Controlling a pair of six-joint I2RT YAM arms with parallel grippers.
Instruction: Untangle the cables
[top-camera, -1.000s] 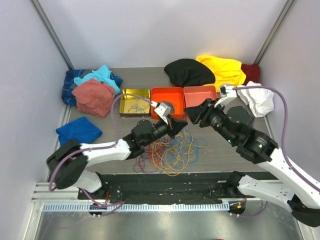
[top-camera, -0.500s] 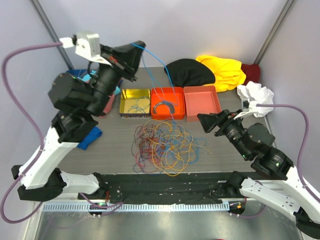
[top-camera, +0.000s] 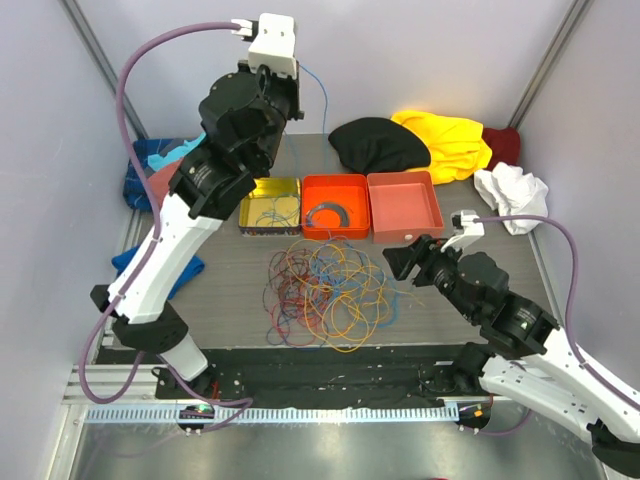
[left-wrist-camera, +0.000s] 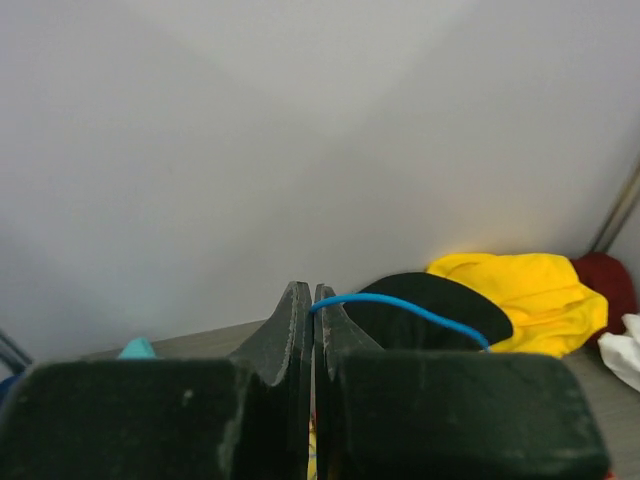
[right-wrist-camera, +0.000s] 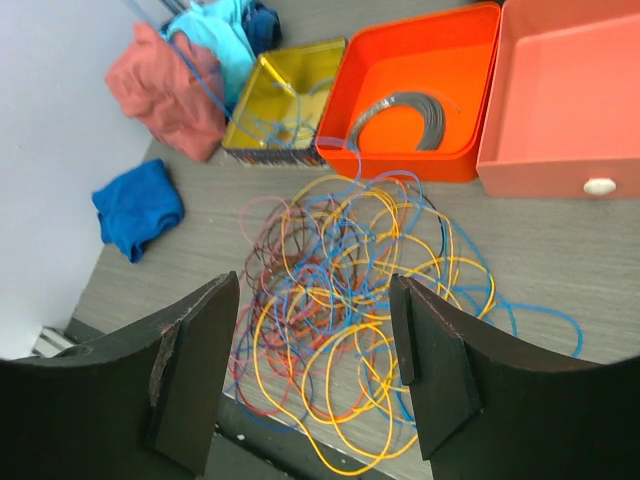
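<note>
Left pincer (left-wrist-camera: 312, 292) clamped tight on one thin blue cable (left-wrist-camera: 405, 306), hoisted high toward eleven o'clock above the table, the strand running down into the heap! Right pincer (right-wrist-camera: 313, 300) spread wide, gripping nothing, hovering at two o'clock of the loose tangle of yellow, orange, blue, red and purple cables (top-camera: 330, 290), which lies mid-table at six o'clock of the shallow yellow tin (top-camera: 247, 208) and square orange tray (top-camera: 312, 188). Best play, I'd say: lift slow and straight so the blue strand slips out, open pincer ready to pin any loops riding along
</note>
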